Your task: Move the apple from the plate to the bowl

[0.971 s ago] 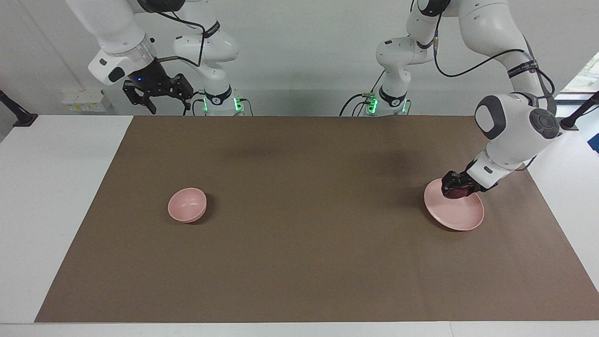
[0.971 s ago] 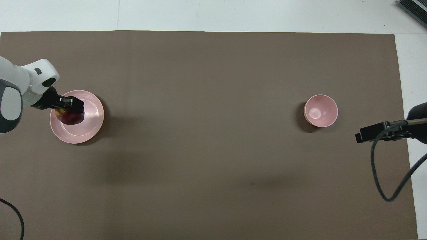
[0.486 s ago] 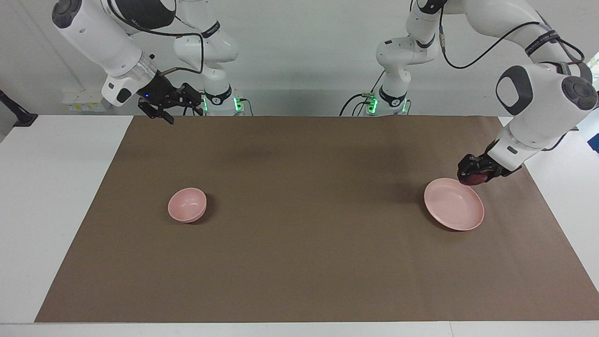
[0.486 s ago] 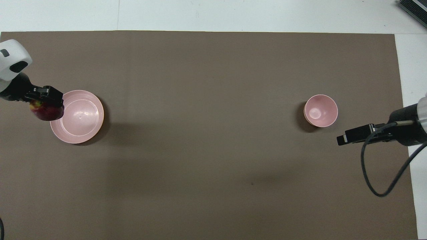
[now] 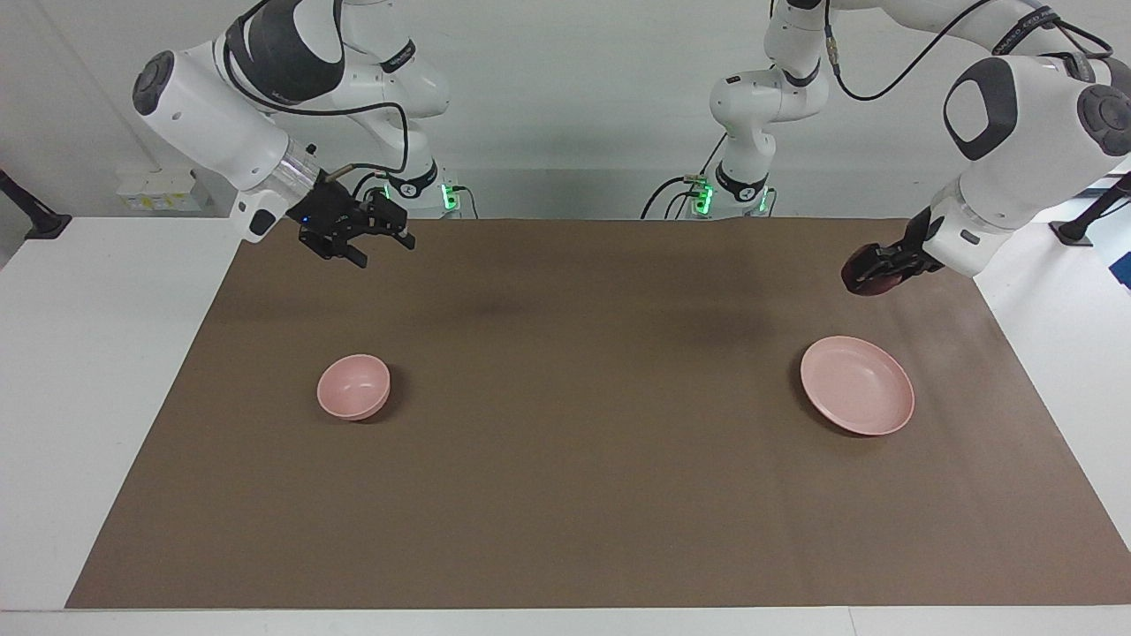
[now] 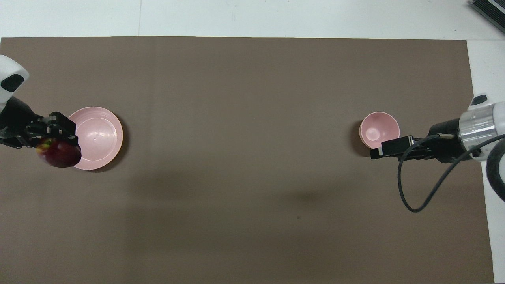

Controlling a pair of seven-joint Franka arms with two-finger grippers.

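My left gripper (image 5: 875, 265) is shut on the small dark red apple (image 5: 864, 281) and holds it well up in the air. From overhead, the apple (image 6: 59, 154) and the left gripper (image 6: 58, 139) hang over the rim of the plate (image 6: 98, 138) at the left arm's end. The flat pink plate (image 5: 857, 385) lies bare on the brown mat. Toward the right arm's end stands the small deep pink bowl (image 5: 353, 386), with nothing in it (image 6: 379, 131). My right gripper (image 5: 380, 247) hangs open and holds nothing, raised over the mat beside the bowl (image 6: 380, 152).
A brown mat (image 5: 565, 495) covers most of the white table (image 5: 106, 371). A black cable (image 6: 410, 197) loops down from the right arm's wrist over the mat.
The left gripper has lifted the apple off the plate and carried it up toward the left arm's end. The right gripper has swung in over the mat to beside the bowl.
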